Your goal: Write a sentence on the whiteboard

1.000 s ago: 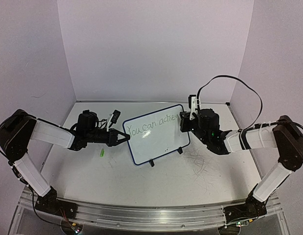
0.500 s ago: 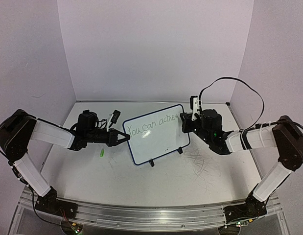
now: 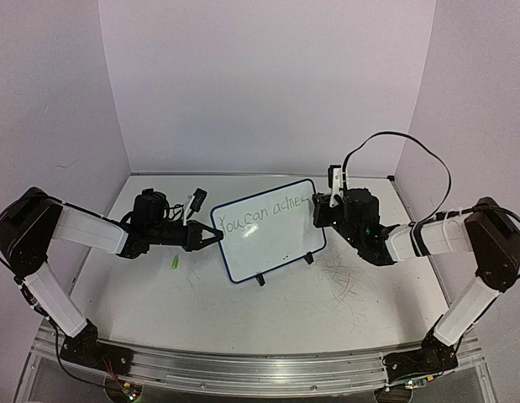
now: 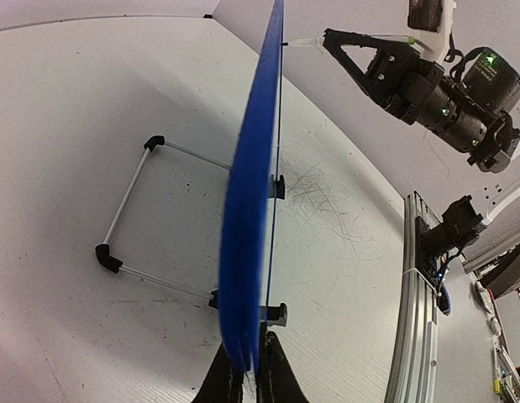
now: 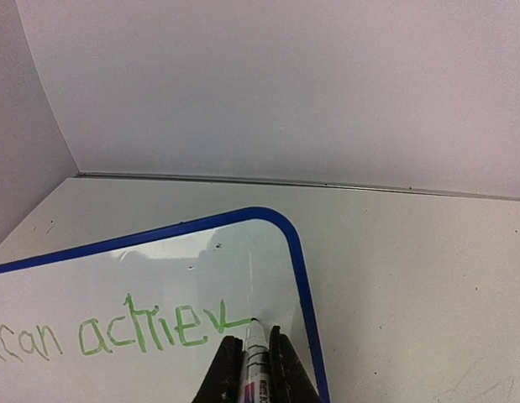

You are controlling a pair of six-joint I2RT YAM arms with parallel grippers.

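Note:
The whiteboard (image 3: 272, 239) stands tilted in the middle of the table, blue-rimmed, and shows edge-on in the left wrist view (image 4: 251, 185). My left gripper (image 3: 216, 238) (image 4: 249, 376) is shut on its left edge. The sentence (image 3: 261, 215) (image 5: 150, 332) is in green and reads "You can achiev", ending in a stroke towards the rim. My right gripper (image 3: 315, 215) (image 5: 254, 338) is shut on a white marker (image 5: 256, 361). The marker's tip touches the board at the end of that stroke, near the top right corner.
A small green cap (image 3: 174, 264) lies on the table below my left arm. Grey scribble scratches (image 3: 344, 277) mark the tabletop right of the board. The board's wire stand (image 4: 129, 214) and black feet (image 3: 260, 281) rest behind and below it. Walls close the back and sides.
My right gripper with the marker has shifted slightly right along the top line, lengthening the last green stroke. The left gripper and the board have not moved.

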